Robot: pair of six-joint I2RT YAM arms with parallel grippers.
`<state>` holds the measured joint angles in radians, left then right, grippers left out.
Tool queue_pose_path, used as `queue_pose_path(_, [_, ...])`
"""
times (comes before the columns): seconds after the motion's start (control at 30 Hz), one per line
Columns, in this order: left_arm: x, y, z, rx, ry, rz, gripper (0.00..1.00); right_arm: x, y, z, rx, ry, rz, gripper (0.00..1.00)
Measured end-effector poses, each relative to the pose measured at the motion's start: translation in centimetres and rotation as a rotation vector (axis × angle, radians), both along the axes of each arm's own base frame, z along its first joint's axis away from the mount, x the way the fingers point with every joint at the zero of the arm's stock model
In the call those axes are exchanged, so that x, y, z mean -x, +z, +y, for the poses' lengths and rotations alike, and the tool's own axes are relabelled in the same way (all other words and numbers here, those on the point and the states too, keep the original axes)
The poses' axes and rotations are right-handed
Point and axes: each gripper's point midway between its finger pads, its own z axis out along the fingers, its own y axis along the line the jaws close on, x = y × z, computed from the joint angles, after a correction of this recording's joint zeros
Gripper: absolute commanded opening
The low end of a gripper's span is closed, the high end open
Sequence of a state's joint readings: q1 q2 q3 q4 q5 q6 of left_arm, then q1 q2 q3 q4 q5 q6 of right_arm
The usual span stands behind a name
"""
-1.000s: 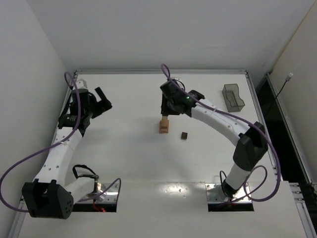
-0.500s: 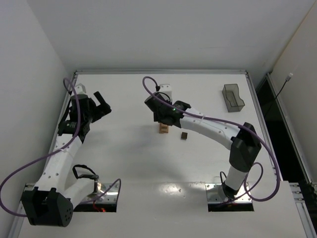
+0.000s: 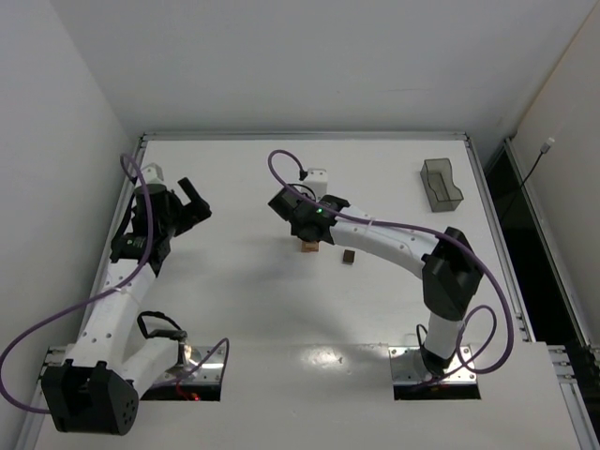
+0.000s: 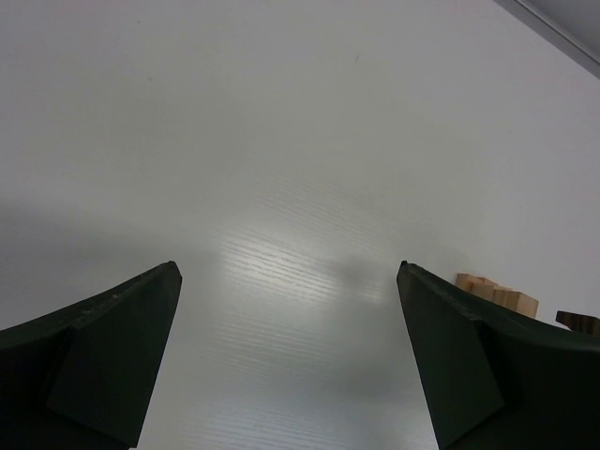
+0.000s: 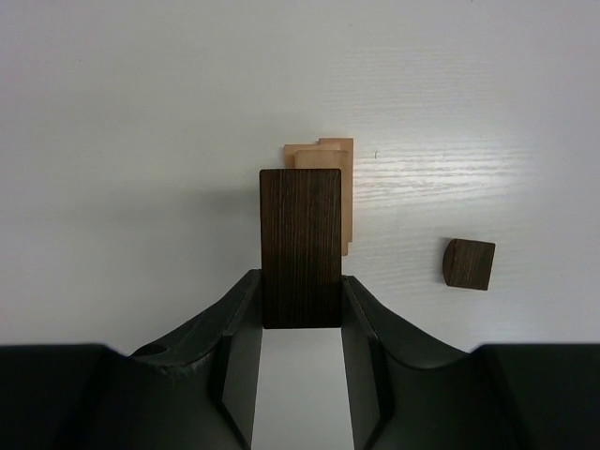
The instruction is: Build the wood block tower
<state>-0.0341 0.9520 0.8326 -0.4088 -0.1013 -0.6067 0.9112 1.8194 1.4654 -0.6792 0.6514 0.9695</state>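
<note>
Clamping a dark brown block over the tan tower, right gripper is hovering; left gripper is gaping empty near left edge of the desk.

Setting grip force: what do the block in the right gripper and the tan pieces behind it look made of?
Dark block: apparently wood, dark brown, matte, with fine straight grain lines along its length. Tan blocks: apparently pale bare wood, matte; grain barely visible, so any coating is unclear.
</note>
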Motion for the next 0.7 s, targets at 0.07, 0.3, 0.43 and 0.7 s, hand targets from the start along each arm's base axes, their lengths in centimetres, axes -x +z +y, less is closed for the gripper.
queue_pose_path(0.07, [-0.1, -0.2, 0.0, 0.001, -0.001, 0.006, 1.00, -0.1, -0.1, -0.2, -0.002, -0.012, 0.003, 0.00])
queue_pose_path(0.3, [-0.4, -0.8, -0.1, 0.001, -0.004, 0.024, 1.00, 0.0, -0.9, -0.8, 0.001, -0.033, 0.023, 0.00])
queue_pose_path(0.43, [-0.4, -0.7, -0.2, 0.007, -0.006, 0.022, 1.00, -0.3, -1.8, -1.1, 0.003, -0.044, 0.050, 0.00])
queue_pose_path(0.7, [-0.5, -0.7, -0.2, 0.009, -0.008, 0.017, 1.00, -0.9, -2.6, -1.9, 0.004, -0.059, 0.076, 0.00])
